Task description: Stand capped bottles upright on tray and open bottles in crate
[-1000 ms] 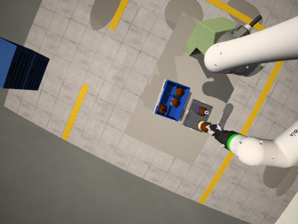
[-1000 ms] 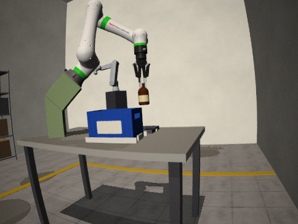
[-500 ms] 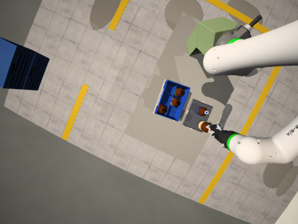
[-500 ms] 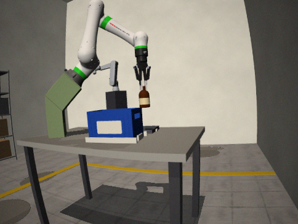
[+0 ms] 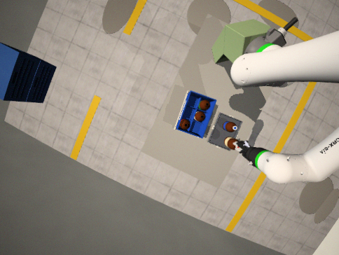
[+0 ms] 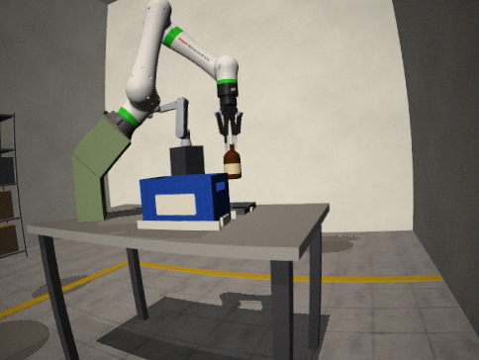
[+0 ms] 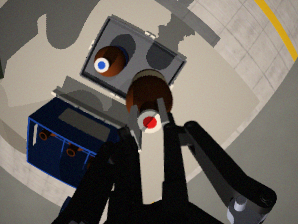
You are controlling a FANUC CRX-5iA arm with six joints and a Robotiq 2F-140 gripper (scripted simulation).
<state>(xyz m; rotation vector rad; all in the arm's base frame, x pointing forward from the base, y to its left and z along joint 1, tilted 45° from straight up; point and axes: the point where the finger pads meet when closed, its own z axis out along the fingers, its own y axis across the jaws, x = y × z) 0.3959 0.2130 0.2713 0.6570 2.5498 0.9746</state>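
1. the hand (image 6: 231, 139) is clenched on the neck of a brown bottle with a red cap (image 6: 232, 164), which hangs upright from the fingertips, well above the worktop (image 6: 257, 232).
2. in the wrist view the red cap (image 7: 150, 121) shows between the two dark fingers, and the bottle's brown shoulder sits just past them.
3. from above, the held bottle (image 5: 231, 143) is over the near edge of the grey tray (image 5: 216, 134), on the side away from the crate.
4. a second brown bottle with a blue cap (image 5: 230, 127) stands upright on the tray, in the half nearer the arm's green pedestal (image 5: 238, 38).
5. the blue crate (image 5: 189, 99) lies just beside the tray on the worktop; three open brown bottles stand in it: one (image 5: 204, 104) in a far compartment, one (image 5: 199, 115) in the middle, one (image 5: 184, 123) at the near end.
6. in the exterior view the crate (image 6: 183, 195) rests level on a pale flat base (image 6: 178, 225), with the tray (image 6: 243, 205) low behind it.
7. a dark box with a grey bracket (image 6: 187, 159) rises behind the crate.
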